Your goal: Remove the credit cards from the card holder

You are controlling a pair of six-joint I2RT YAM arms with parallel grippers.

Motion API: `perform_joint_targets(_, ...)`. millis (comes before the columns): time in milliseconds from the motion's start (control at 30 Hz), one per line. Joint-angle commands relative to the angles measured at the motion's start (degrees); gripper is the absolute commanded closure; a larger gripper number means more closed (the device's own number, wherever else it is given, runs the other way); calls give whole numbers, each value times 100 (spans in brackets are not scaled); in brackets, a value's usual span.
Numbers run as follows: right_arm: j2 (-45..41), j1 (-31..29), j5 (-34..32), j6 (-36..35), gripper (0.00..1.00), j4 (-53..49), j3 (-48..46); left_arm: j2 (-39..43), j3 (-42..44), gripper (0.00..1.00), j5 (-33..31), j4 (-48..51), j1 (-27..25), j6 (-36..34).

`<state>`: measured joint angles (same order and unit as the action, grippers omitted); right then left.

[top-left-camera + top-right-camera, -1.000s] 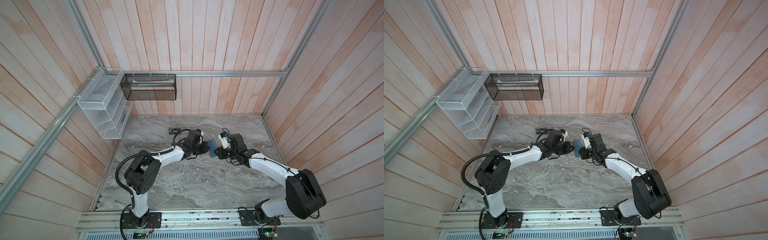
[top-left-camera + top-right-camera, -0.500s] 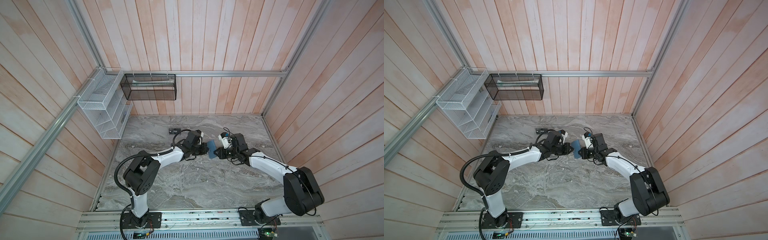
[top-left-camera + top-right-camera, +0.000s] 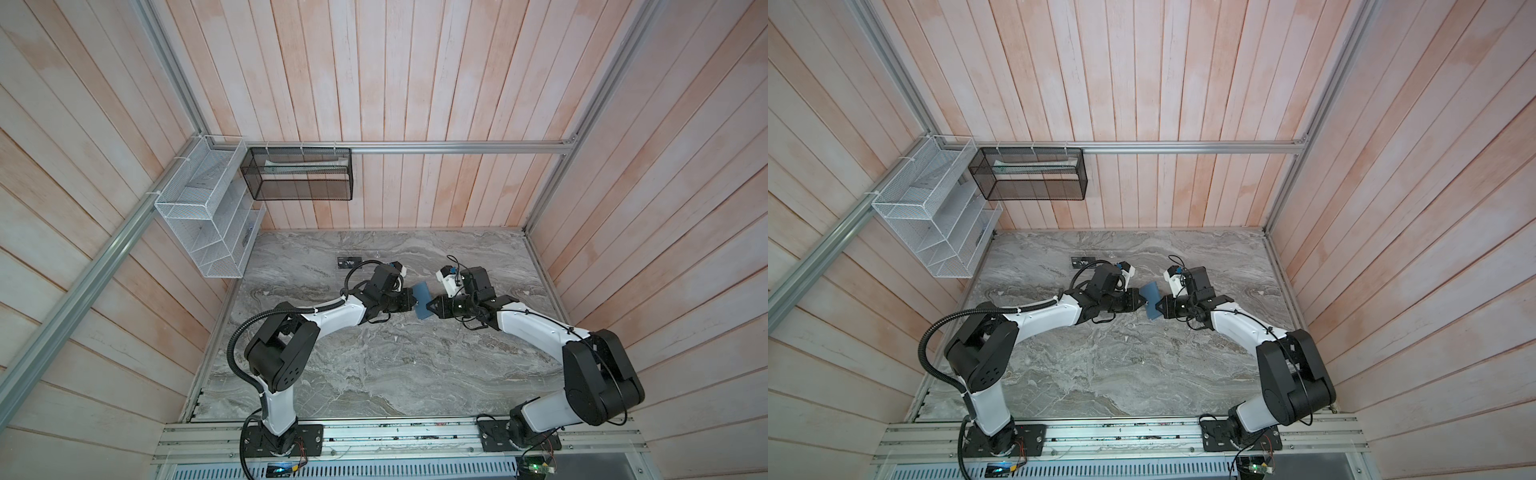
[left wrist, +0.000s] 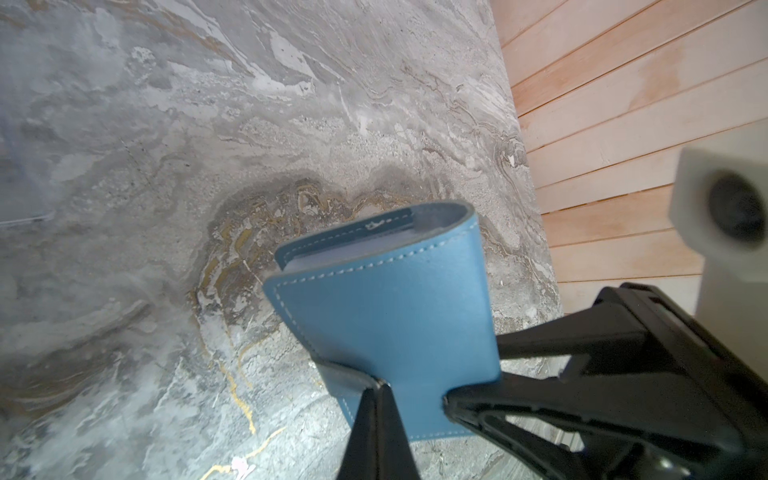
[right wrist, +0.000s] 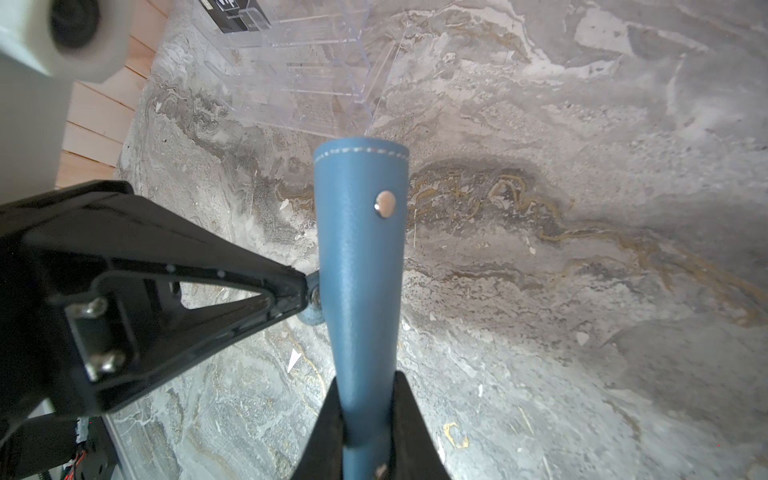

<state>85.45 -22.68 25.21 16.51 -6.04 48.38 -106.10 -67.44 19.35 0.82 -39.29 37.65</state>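
A small slate-blue stitched folding card holder (image 3: 422, 297) hangs folded above the grey marble table (image 3: 374, 365), held between both arms. The left gripper (image 3: 414, 303) is pinched together on its snap tab, and the right gripper (image 3: 432, 307) is clamped on its body.

Black card (image 3: 348, 263) sits at clear rack (image 5: 307, 62) on marble table (image 3: 374, 374).

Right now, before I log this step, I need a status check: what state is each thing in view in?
card holder: lifted off the table, folded, snap tab undone, held by both grippers.
left gripper: shut on the card holder's snap tab.
right gripper: shut on the card holder's body.
credit cards: none in view; any inside are hidden.
black card: standing in the clear rack.
clear rack: upright on the table.
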Motion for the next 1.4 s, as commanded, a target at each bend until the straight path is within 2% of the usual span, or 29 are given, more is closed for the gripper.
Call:
perform_joint_targets(0, 33, 116, -212, 87, 100, 322, 246, -66, -95, 100, 212, 314, 7, -77)
perform_joint_targets(200, 134, -148, -393, 69, 100, 303, 337, -222, -266, 99, 335, 337, -9, 23)
perform_joint_targets(267, 171, -197, -427, 80, 100, 306, 364, -242, -290, 88, 346, 358, -9, 23)
perform_joint_targets(367, 233, -245, -493, 80, 100, 300, 406, -244, -287, 92, 372, 382, -9, 31)
perform_joint_targets(467, 269, -280, -532, 80, 100, 303, 435, -242, -279, 88, 378, 388, -13, 58)
perform_joint_targets(800, 262, -299, -645, 30, 100, 252, 468, -262, -344, 89, 264, 507, 24, 74)
perform_joint_targets(900, 245, -335, -711, 18, 100, 231, 445, -177, -327, 85, 236, 473, 57, 119)
perform_joint_targets(967, 244, -358, -737, 8, 100, 234, 427, -115, -340, 75, 217, 481, 68, 150)
perform_joint_targets(1100, 253, -425, -851, -16, 100, 201, 427, -11, -391, 63, 92, 502, 94, 172)
perform_joint_targets(1367, 204, -557, -981, -42, 100, 175, 432, -46, -530, 62, -67, 565, 206, 256)
